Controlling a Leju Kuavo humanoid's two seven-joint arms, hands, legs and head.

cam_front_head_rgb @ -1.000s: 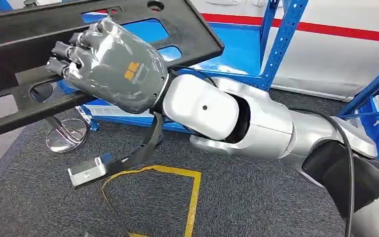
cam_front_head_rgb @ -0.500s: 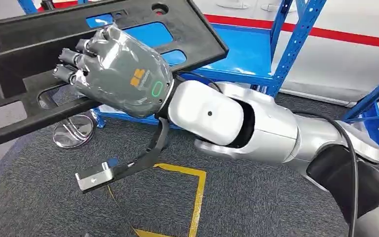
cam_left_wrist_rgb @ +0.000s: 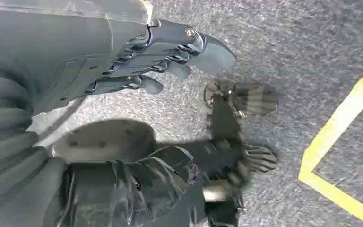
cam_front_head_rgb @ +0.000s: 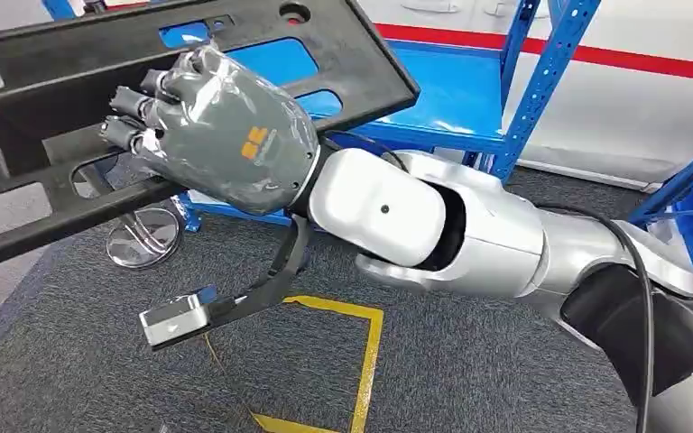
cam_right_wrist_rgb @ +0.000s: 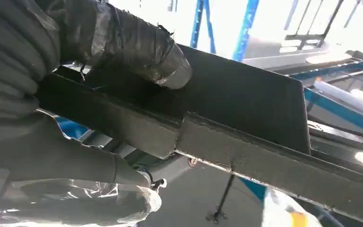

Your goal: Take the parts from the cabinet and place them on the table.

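The right hand [cam_front_head_rgb: 221,126] grips a long black panel [cam_front_head_rgb: 45,81] with cut-out openings, holding it tilted above grey carpet [cam_front_head_rgb: 469,361] before blue shelving [cam_front_head_rgb: 541,81]. The left hand [cam_left_wrist_rgb: 137,61] hangs empty, fingers loosely apart.

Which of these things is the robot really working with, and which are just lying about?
Part of the job:
- black plastic part, held up off the floor
- right hand, gripping that part

Just there:
- blue shelving, behind the part
- yellow floor tape
- round metal stand base
- left hand, holding nothing
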